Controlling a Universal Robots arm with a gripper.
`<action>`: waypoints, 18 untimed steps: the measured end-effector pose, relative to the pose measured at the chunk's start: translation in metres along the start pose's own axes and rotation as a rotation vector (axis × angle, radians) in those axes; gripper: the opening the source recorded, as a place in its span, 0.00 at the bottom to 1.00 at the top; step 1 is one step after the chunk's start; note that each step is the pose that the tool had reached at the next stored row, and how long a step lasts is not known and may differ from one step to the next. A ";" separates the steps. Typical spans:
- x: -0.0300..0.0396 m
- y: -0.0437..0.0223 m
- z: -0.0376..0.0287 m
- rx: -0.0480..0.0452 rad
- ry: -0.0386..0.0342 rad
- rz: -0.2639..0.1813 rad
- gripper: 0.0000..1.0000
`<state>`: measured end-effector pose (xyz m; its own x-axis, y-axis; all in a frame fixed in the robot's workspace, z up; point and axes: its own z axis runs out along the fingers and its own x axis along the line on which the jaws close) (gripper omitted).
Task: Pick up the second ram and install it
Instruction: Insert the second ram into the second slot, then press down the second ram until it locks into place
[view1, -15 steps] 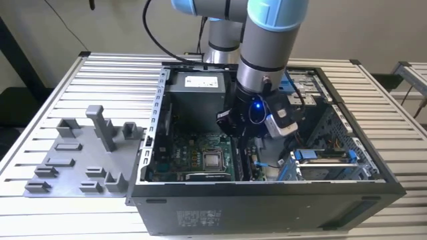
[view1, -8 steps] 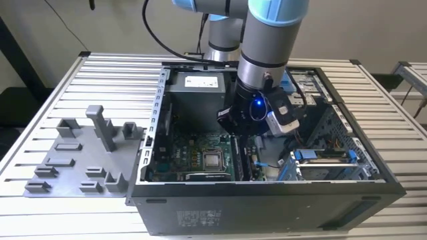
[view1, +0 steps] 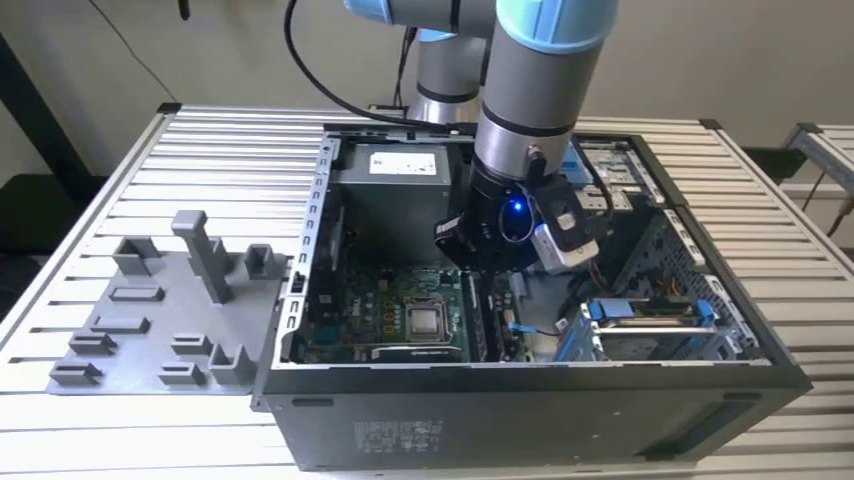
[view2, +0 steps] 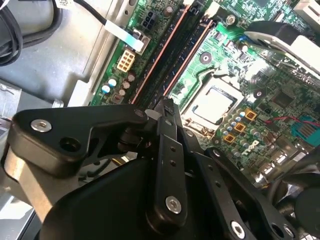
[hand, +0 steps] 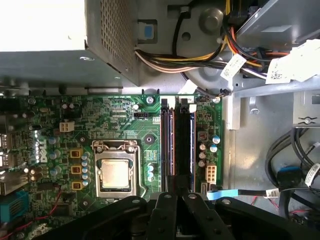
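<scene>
I, the gripper (view2: 167, 107), hang low inside an open computer case (view1: 534, 405), with my tip just above the near end of the memory slots (hand: 180, 145). My jaws are together, but I cannot tell whether anything is clamped between them.

The second ram (hand: 192, 145) is a thin strip with a blue edge. In the first wrist view it stands on its edge in the slot farther from the processor (hand: 116, 173). Another strip (hand: 168, 145) stands in a slot on the processor's side, and the two run parallel. I cannot tell whether I am touching either one.

The slots sit on a green motherboard (hand: 125, 117). The square silver processor lies in its socket just beside them. Past the far end of the slots, a grey metal power box (hand: 45, 55) sits with a bundle of coloured cables (hand: 165, 57) coming out of its side.

In the exterior view, my arm (view1: 534, 90) comes straight down into the case. The case rests on a slatted metal table (view1: 200, 150). On the exterior view's left, a grey plastic tray (view1: 147, 330) with upright posts lies just beside the case.
</scene>
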<state>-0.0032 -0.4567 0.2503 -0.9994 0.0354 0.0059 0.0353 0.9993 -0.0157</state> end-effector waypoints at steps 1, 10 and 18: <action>0.0000 -0.0001 0.0000 -0.0001 0.0000 0.000 0.11; 0.0000 -0.0004 0.0000 -0.0001 0.0000 0.000 0.11; -0.0001 -0.0006 0.0000 0.0003 -0.0011 -0.069 0.11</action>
<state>-0.0031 -0.4573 0.2502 -0.9994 -0.0335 0.0059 -0.0336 0.9993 -0.0156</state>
